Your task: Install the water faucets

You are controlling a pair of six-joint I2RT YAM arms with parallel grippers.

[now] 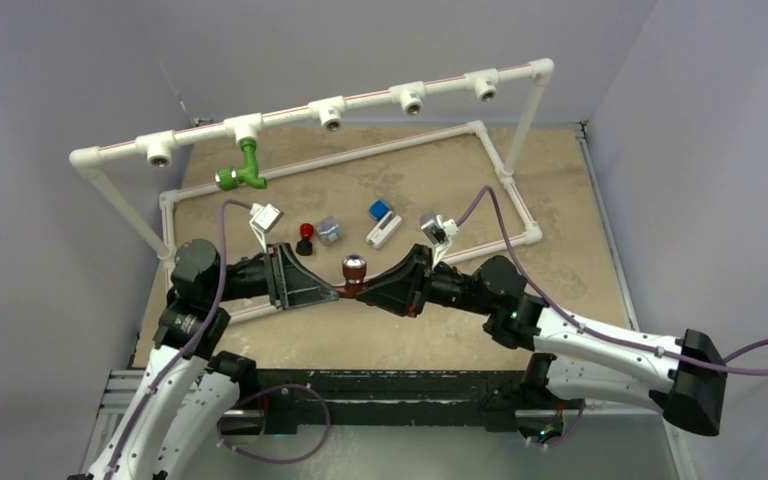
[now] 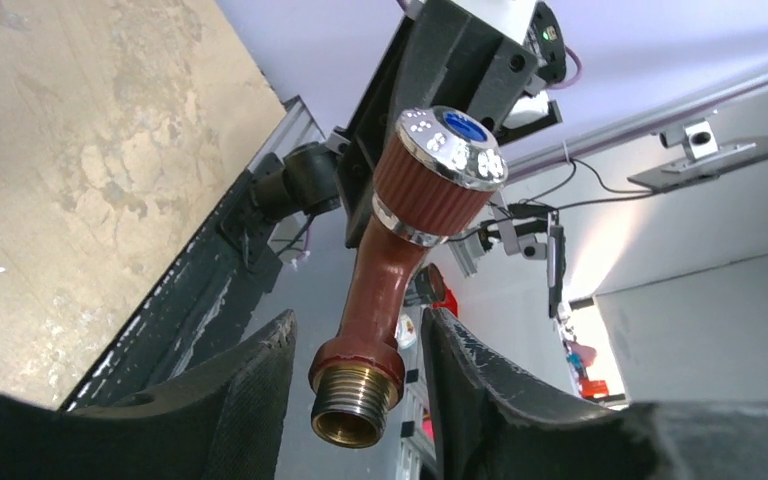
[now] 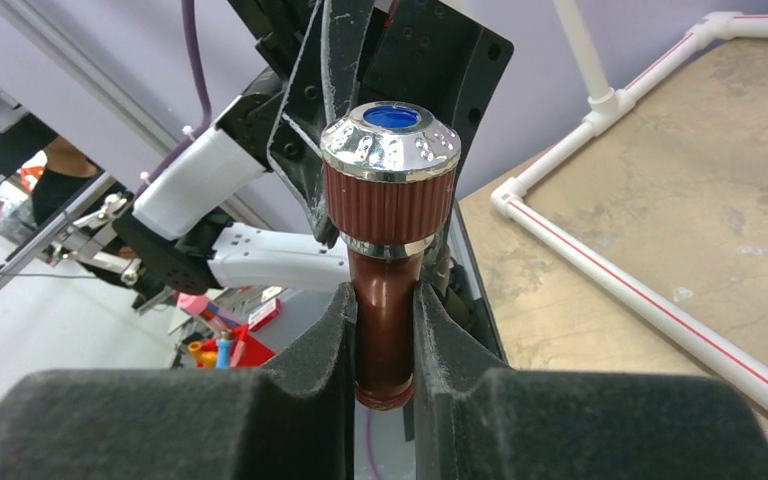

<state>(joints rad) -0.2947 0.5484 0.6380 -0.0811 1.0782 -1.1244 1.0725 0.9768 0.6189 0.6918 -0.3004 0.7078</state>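
From above, the green faucet (image 1: pixel 245 168) hangs from a tee (image 1: pixel 244 127) on the white rail, its long axis running down from the socket toward the table (image 1: pixel 560 200) and its lower end bent left. The brown faucet (image 1: pixel 353 272) is off the table, between my left gripper (image 1: pixel 332 292) and my right gripper (image 1: pixel 368 290), with its chrome cap facing up at the camera

On my left wrist, the brown faucet stands between my left fingers (image 2: pixel 250 390) with a gap on each side, so those jaws are open and touch nothing. Its long axis slants from the brass threaded end, nearest my palm, up to the cap at upper right

On my right wrist, my jaws are closed on the brown stem, pads pressed to both sides. The faucet stands upright out of the grip, its cap with the blue dot on top
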